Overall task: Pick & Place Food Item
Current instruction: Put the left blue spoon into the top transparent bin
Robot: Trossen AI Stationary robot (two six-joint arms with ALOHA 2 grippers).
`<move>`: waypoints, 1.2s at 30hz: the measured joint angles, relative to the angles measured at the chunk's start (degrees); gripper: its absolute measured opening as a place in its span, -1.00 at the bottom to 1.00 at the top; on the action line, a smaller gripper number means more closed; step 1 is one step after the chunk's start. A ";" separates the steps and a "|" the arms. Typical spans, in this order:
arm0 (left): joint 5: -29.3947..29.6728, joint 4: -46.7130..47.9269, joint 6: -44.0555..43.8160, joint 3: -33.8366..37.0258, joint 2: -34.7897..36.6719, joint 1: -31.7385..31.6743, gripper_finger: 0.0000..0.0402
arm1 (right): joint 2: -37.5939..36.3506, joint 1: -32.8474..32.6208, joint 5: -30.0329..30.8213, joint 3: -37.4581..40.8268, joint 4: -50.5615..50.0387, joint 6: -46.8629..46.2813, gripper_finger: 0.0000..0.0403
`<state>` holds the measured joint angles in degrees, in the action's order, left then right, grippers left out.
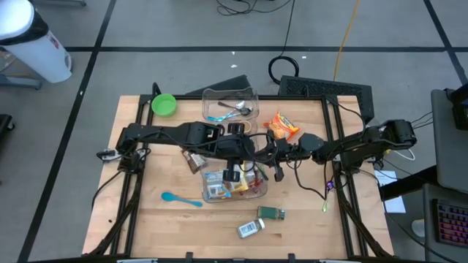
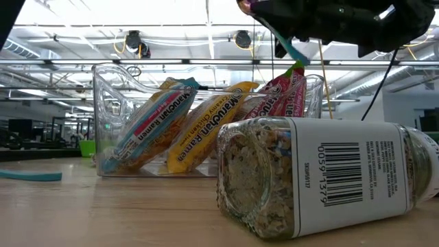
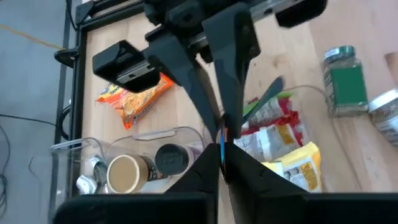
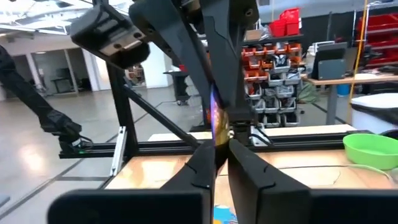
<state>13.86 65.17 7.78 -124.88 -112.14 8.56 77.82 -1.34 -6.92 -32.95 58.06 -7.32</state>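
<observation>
From above, both arms meet over the middle of the wooden worktop (image 1: pixel 307 219), above a clear bin (image 1: pixel 232 184) packed with ramen packets (image 1: pixel 238 183). The left gripper (image 1: pixel 235 169) and right gripper (image 1: pixel 257 155) hang close together there. A second clear bin (image 1: pixel 231 104) holds cutlery; a green bowl (image 1: pixel 164 105), an orange snack bag (image 1: pixel 282 126), a blue spoon (image 1: pixel 180 198) and two spice jars (image 1: pixel 261 221) lie around.

At worktop level, a spice jar (image 2: pixel 322 175) lies on its side before the bin of Maruchan ramen packets (image 2: pixel 206 127).

In the left wrist view, the left gripper (image 3: pixel 221 158) has its fingers pressed together, tips meeting the right gripper's (image 3: pixel 217 121), with a thin strip between them that cannot be identified.

In the right wrist view, the right gripper (image 4: pixel 219 149) is likewise closed tight.
</observation>
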 joint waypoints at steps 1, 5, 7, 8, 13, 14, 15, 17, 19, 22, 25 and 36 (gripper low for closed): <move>-0.17 -0.42 -0.27 0.00 0.02 0.02 -0.90 | 0.00 0.04 -0.23 0.02 0.03 0.10 -0.92; -0.95 -2.07 0.08 -0.02 0.02 0.22 -0.73 | 0.00 0.00 -0.67 0.02 0.25 0.07 -0.95; -1.06 -2.32 0.06 -0.02 0.02 0.18 -0.66 | 0.00 0.03 -0.52 0.00 0.27 0.27 -0.98; -1.11 -2.44 0.08 -0.01 0.02 0.12 -0.63 | 0.00 0.05 -0.47 0.00 0.38 0.36 -0.99; -1.15 -2.56 0.10 -0.02 0.00 0.09 -0.50 | 0.00 0.04 -0.54 0.00 0.87 0.97 -0.99; -1.08 -2.56 0.10 -0.02 -0.02 0.01 -0.47 | 0.00 0.04 -0.53 -0.06 1.25 1.06 -1.00; -0.94 -2.60 0.17 -0.02 -0.02 -0.05 -0.43 | 0.00 0.04 -0.52 -0.09 1.70 1.12 -1.00; -0.74 -2.87 1.55 -0.02 -0.02 -0.11 -0.34 | 0.00 0.04 -0.54 -0.09 2.25 1.15 -1.00; 1.31 -3.06 3.68 -0.02 0.16 -0.05 -0.24 | 0.00 0.04 -0.44 -0.09 2.52 1.64 -1.00; 6.54 -3.58 6.48 -0.05 0.77 0.00 -0.12 | -0.21 0.06 1.68 -0.11 2.92 3.47 -1.00; 8.95 -4.89 6.94 -0.17 2.30 -0.08 -0.02 | -0.61 0.06 4.51 -0.19 2.95 5.75 -1.00; 10.09 2.37 -0.32 -0.28 10.17 -0.11 0.07 | -3.52 0.00 3.95 -0.09 -0.63 9.08 -1.00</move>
<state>23.95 67.54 7.45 -125.16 -101.97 8.45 74.30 -1.34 -2.97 -33.04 57.43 1.76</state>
